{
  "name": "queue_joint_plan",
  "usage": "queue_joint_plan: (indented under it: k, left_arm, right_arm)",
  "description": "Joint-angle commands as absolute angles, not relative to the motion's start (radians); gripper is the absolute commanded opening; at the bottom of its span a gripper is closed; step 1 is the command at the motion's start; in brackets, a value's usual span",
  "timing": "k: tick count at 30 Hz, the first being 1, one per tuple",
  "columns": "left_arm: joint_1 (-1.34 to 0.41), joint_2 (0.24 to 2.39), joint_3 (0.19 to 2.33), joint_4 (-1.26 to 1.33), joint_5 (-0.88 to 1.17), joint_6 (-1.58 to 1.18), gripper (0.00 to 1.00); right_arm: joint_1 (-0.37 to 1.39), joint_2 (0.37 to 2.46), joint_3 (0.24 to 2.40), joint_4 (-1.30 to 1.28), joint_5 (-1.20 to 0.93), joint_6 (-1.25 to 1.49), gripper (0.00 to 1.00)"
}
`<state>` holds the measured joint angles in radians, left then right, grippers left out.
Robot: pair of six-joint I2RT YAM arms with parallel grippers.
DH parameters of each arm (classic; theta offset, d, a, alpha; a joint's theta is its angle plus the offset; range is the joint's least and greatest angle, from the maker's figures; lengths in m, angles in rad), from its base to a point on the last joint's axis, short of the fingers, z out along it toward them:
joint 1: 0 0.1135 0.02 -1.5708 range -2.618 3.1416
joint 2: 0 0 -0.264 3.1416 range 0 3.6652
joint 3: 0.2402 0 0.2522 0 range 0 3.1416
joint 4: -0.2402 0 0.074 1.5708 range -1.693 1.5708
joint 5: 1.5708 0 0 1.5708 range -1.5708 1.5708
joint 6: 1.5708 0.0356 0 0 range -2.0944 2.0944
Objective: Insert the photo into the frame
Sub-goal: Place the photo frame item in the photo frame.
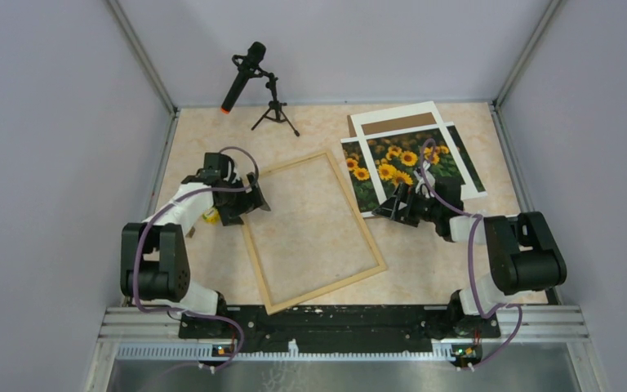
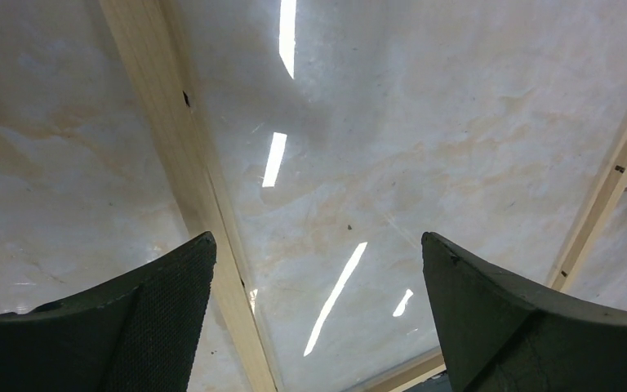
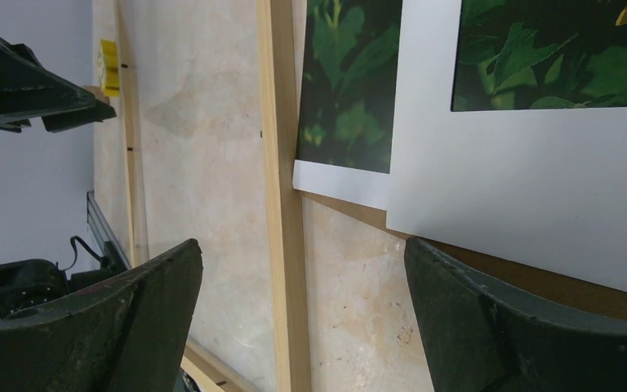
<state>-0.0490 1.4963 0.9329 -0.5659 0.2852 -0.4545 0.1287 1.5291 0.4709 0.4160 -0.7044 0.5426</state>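
The frame (image 1: pixel 326 288), thin light wood rails round a clear pane, lies flat at the table's middle. The photo (image 1: pixel 392 167) of sunflowers lies at the back right, partly under a white mat (image 1: pixel 392 114), on a brown backing board (image 1: pixel 400 124). My left gripper (image 1: pixel 255 198) is open and empty, low over the frame's left rail (image 2: pixel 180 139); it shows in the left wrist view (image 2: pixel 314 241). My right gripper (image 1: pixel 381 211) is open and empty beside the photo's near left corner (image 3: pixel 347 90). In the right wrist view (image 3: pixel 302 245) it straddles the frame's right rail (image 3: pixel 282 163), with the mat (image 3: pixel 522 171) just beyond.
A microphone on a small tripod (image 1: pixel 249 77) stands at the back left. A small yellow object (image 1: pixel 210 216) lies on the table beside the left gripper. Grey walls enclose the table on three sides.
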Motion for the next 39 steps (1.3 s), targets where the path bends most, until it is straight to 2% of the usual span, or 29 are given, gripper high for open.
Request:
queue_joint_plan:
  k: [1,14,25,31,39]
  left_arm:
    - [-0.08,1.509,0.902,-0.5,0.26,-0.493,0.98]
    - [-0.121,1.572,0.895,-0.447,0.29,-0.513,0.98]
    - [-0.16,1.416,0.917,-0.555,0.151,-0.476,0.98]
    - [-0.194,1.367,0.89,-0.619,0.199,-0.48,0.98]
    - [-0.325,1.305,0.777,-0.676,0.191,-0.609,0.98]
  right_arm:
    - [0.139,1.565,0.459,0.379,-0.674,0.511,0.93]
    - [0.154,1.572,0.466,0.37,-0.661,0.505,0.93]
    - [0.164,1.584,0.475,0.364,-0.66,0.499,0.94]
    - [0.18,1.591,0.486,0.344,-0.642,0.488,0.94]
    - [0.194,1.604,0.498,0.332,-0.63,0.481,0.97]
